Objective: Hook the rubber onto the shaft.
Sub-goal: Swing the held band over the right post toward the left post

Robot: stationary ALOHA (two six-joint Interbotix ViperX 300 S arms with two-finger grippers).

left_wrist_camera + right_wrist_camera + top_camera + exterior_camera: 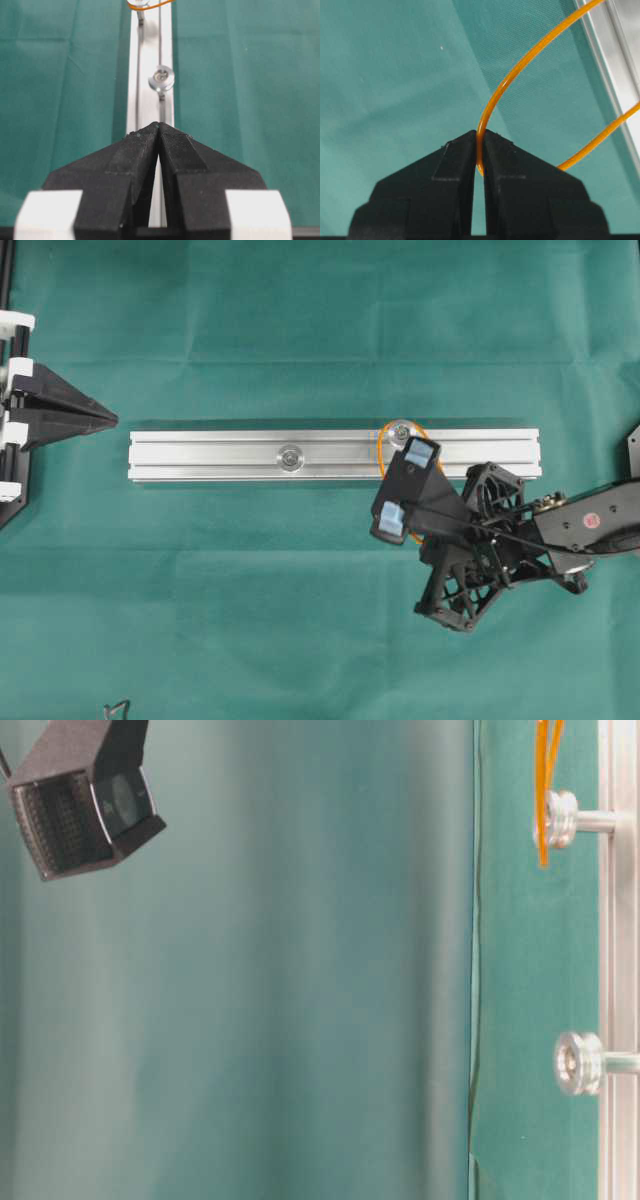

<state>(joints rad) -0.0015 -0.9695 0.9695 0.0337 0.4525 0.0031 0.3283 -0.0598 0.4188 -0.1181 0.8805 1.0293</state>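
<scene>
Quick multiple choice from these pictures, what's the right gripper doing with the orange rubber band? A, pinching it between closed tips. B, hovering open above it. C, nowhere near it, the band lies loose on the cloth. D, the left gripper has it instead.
A: in the right wrist view the right gripper has its tips closed on the orange rubber band, whose loop runs off toward the silver rail.
</scene>
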